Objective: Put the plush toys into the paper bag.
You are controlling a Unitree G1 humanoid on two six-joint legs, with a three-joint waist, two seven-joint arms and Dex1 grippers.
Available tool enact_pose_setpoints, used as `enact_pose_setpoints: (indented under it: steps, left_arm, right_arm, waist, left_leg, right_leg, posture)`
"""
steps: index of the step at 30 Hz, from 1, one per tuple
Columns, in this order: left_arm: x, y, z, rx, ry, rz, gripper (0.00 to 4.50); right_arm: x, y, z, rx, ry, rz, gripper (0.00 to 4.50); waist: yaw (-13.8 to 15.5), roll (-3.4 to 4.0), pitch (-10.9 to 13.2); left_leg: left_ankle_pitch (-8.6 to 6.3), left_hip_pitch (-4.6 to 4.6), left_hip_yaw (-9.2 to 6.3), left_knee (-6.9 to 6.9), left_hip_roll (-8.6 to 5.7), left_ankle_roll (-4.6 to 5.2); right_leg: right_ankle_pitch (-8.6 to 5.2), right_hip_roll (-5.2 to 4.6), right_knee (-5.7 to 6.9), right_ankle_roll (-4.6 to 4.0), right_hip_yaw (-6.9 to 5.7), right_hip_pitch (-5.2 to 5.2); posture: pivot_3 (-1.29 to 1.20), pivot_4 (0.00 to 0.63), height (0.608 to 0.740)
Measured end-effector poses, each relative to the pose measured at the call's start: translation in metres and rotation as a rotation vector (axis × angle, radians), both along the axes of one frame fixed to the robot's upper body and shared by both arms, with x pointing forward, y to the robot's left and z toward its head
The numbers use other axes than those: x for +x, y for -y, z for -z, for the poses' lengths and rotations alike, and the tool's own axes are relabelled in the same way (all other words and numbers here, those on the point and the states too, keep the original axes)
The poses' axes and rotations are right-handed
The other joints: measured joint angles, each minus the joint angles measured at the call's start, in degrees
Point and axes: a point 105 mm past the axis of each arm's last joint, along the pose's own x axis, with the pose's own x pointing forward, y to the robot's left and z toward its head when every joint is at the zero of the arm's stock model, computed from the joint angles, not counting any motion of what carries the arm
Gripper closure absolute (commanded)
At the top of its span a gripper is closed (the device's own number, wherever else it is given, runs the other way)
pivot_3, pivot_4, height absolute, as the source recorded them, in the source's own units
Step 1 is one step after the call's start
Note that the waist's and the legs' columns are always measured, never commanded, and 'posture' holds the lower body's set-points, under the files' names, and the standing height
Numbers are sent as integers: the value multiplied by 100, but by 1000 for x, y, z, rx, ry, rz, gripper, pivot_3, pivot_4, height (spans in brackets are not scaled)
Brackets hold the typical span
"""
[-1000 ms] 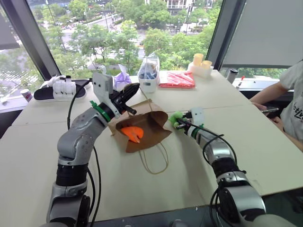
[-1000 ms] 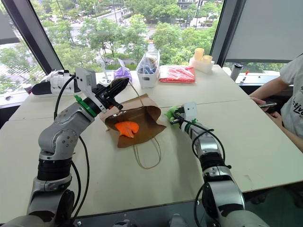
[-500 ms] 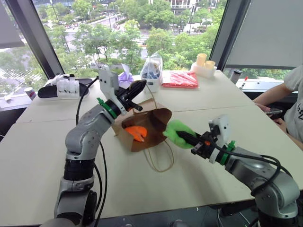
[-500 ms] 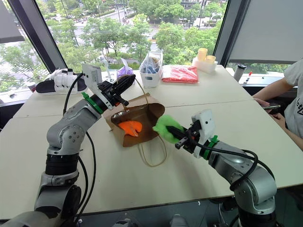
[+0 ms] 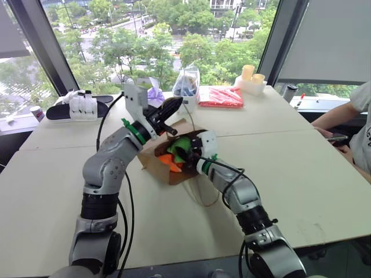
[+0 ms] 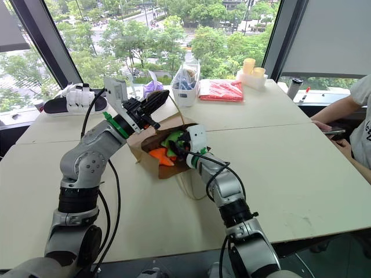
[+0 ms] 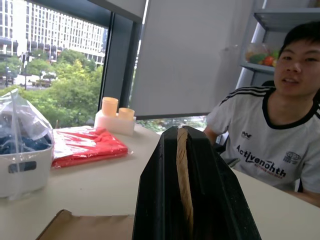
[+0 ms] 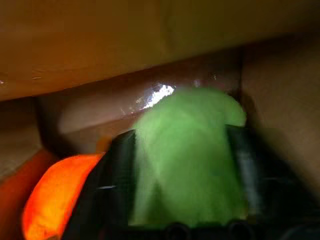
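Fuzzy green plush toy [image 8: 187, 155] now inside crinkled paper bag [image 5: 152, 160]

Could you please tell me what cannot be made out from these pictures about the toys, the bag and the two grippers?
- Right gripper: the green plush toy sits between its blurred fingers; grip or release is unclear.
- Orange plush toy: partly hidden by the paper bag wall.
- Bag's depth: hidden by both toys.
- Left gripper: shut on the bag's handle; the bag beyond is cut off.

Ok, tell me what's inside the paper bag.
In the paper bag: the orange plush toy and the green plush toy, between the right end effector's fingers. The bag's floor beneath them is hidden.
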Motion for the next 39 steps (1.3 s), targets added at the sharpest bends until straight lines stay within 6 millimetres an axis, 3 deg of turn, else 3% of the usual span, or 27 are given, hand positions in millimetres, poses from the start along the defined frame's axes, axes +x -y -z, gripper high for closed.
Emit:
enact_pose_setpoints:
  steps: [3,7,13,15,18,21,27,30,37,39]
  left_arm:
    - [0,-1,2,-2,-5,-8,4500]
    - [1,-2,4,-5,-13,-14,4500]
    - [1,-2,6,-6,-19,-14,4500]
    - [1,-1,7,-7,-19,-8,4500]
    - [0,-1,6,-7,-15,-1,4500]
    - [0,0,7,-8,-13,2,4500]
    - [0,0,7,-8,-13,3,4500]
    - [1,0,7,-7,-14,2,4500]
    - [1,-2,6,-4,-13,-8,4500]
    - [1,-3,6,-4,-12,-9,4500]
  right_arm:
    - [0,-3,1,-20,17,-13,61]
    - [-15,5,-15,-13,61,-58,61]
    - [-76,52,-42,11,49,-159,61]
    - [-94,61,-35,-22,2,-183,61]
    - [-109,73,-8,-37,-120,-164,61]
    - [-110,77,11,-66,-181,-131,61]
    - [-94,82,54,-93,-294,-50,61]
    - [-85,79,58,-89,-286,-32,898]
    - [-78,81,63,-77,-267,-10,4466]
    - [-81,77,57,-63,-255,-41,4466]
  waist:
    - [1,0,0]
    - [11,0,0]
    - [39,0,0]
    - [16,0,0]
    - [6,0,0]
    - [9,0,0]
    - [29,0,0]
    - [18,-1,-1]
    - [19,0,-1]
    - [19,0,-1]
  left_leg:
    - [-1,-10,-1,4,-1,1]
    - [-2,-13,-5,5,-2,4]
    - [-4,-24,-9,10,-3,7]
    - [-4,-17,-7,8,0,7]
    - [-4,-10,-2,9,3,7]
    - [-3,-10,1,16,2,7]
    - [-2,-7,-1,18,1,6]
    - [-2,-6,0,18,1,6]
    - [-2,-2,-1,15,2,5]
    - [-2,-3,-2,15,1,5]
  right_leg:
    - [0,-1,-1,0,0,-7]
    - [0,-1,0,0,-3,-7]
    - [0,-2,-7,1,-6,-7]
    - [-1,1,-6,0,-6,-4]
    - [-2,4,-5,0,-5,2]
    - [-2,4,-5,0,-3,4]
    - [-1,3,-5,1,-3,9]
    - [-1,3,-5,1,-3,8]
    - [-1,3,-3,1,-3,10]
    - [-1,3,-3,1,-3,10]
  posture:
    - [0,150,740]
    - [0,150,740]
    - [0,150,740]
    - [0,150,740]
    - [0,150,740]
    - [0,150,740]
    - [0,150,740]
    - [0,150,740]
    - [0,150,740]
    - [0,150,740]
